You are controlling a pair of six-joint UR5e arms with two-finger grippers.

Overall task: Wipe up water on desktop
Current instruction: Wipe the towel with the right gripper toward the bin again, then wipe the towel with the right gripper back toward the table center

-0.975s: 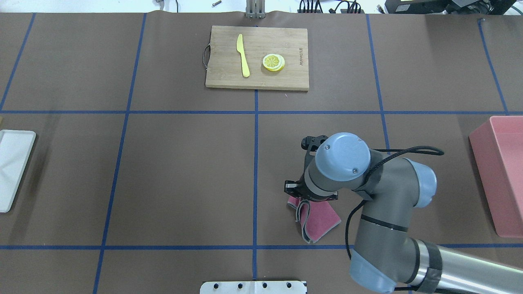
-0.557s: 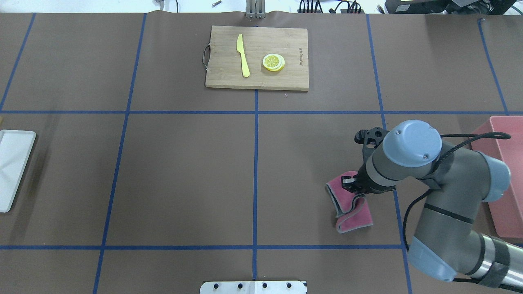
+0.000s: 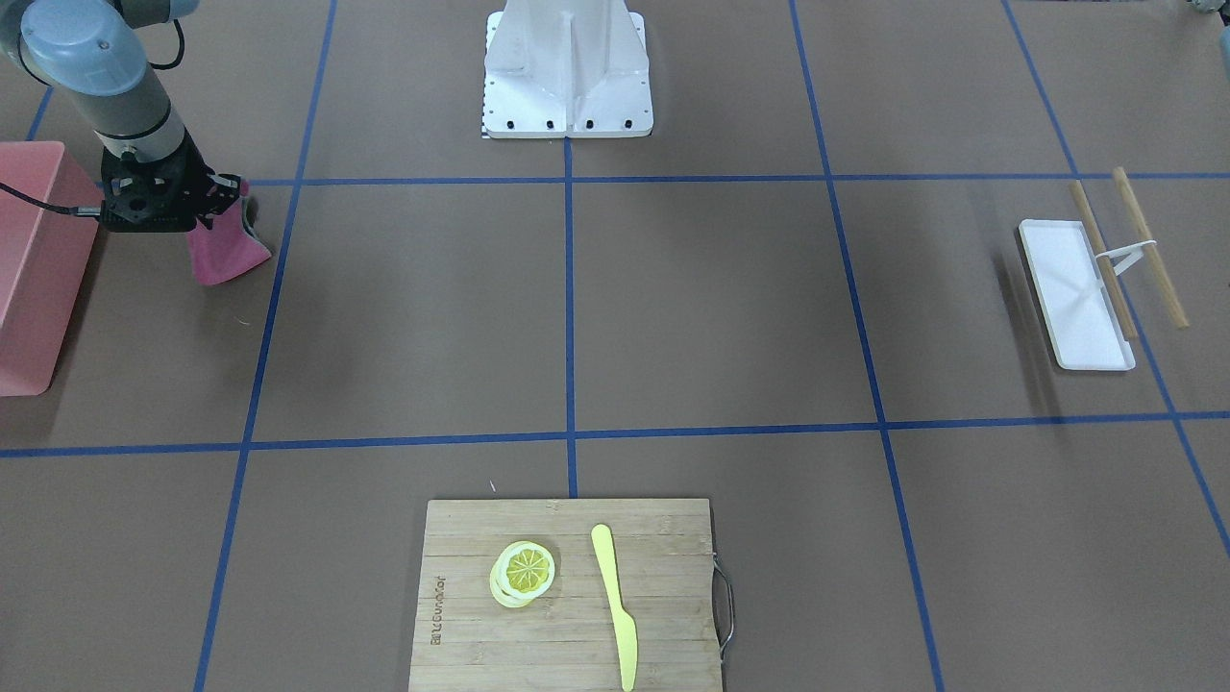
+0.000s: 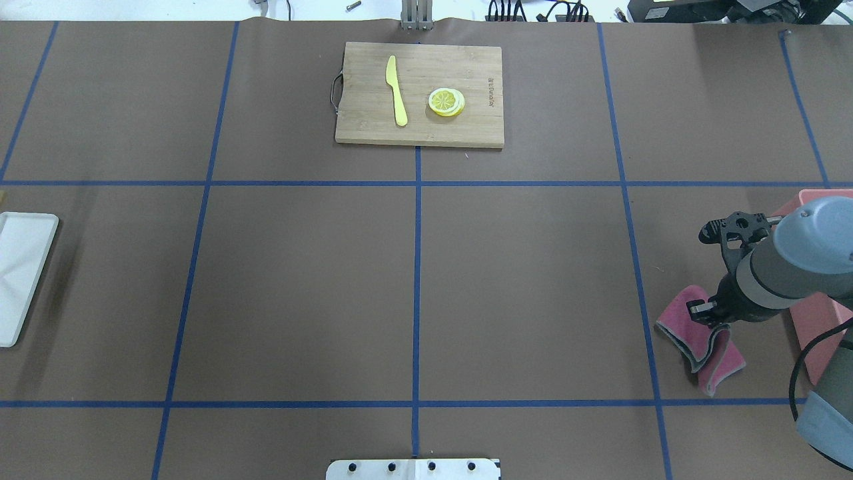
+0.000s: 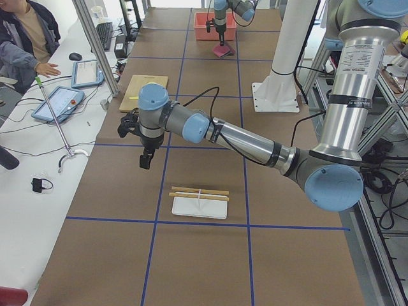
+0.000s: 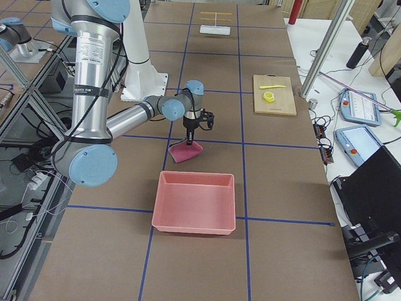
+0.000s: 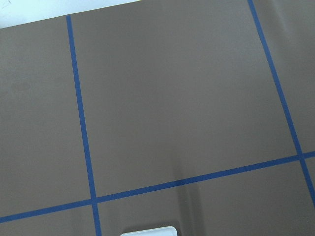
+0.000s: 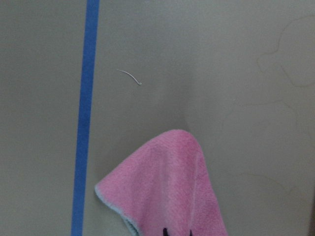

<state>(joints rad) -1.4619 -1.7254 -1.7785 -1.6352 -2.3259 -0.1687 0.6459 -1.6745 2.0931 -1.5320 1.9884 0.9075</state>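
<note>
The right gripper (image 4: 703, 315) pinches a pink cloth (image 4: 680, 320) by its top so the lower end lies on the brown desktop (image 4: 520, 280) beside a pink bin (image 6: 195, 174), seemingly for mopping water, while whether the far-off left gripper (image 5: 145, 159) is parted or closed cannot be told.

From overhead, the wrist covers most of the right claw (image 4: 701, 312), so we cannot see its fingertips there. Its own camera cuts the cloth (image 8: 167, 191) off at the bottom edge, just where the claw meets it. The pink bin (image 4: 823, 333), just beside that claw, runs off the picture's edge and is partly behind the arm. The left claw (image 5: 145, 158) shows only small, in one side view, so we cannot tell how its jaws stand. Below it, the white tray (image 7: 147, 231) is a mere sliver in its own camera.
</note>
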